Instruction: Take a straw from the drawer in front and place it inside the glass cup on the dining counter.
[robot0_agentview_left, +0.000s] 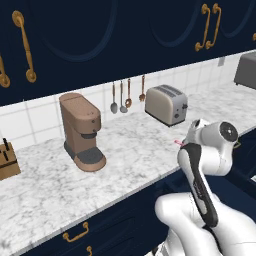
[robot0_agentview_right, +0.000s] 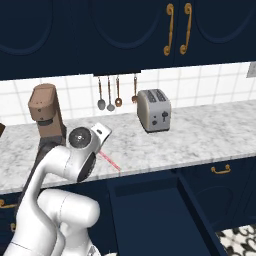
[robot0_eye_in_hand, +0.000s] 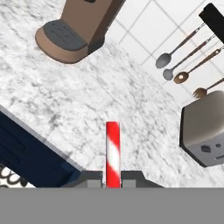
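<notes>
1. Marbled worktop (robot0_agentview_right: 200, 135) runs along a white tiled wall, under dark blue cabinets with brass handles.
2. Far on the left you can see a wooden knife block (robot0_agentview_left: 7, 161) at the edge of the left base view.
3. Next comes the brown coffee machine (robot0_agentview_left: 81, 131), standing on the worktop.
4. Then you see spoons (robot0_agentview_right: 109, 94) and a fork hanging on the wall.
5. To the right of those sits the grey toaster (robot0_agentview_right: 154, 110), near the wall.
6. Your gripper (robot0_eye_in_hand: 113, 178) is up over the worktop, in front of the coffee machine and the toaster. Its fingers are pinched tight on the straw (robot0_eye_in_hand: 113, 151).
7. You can see the straw stick straight out from between the fingers. It is red with white stripes, and it is up in the air, not touching the worktop.
8. Below the worktop edge, the dark blue drawer (robot0_agentview_right: 150, 210) stands pulled out, just right of your arm.
</notes>
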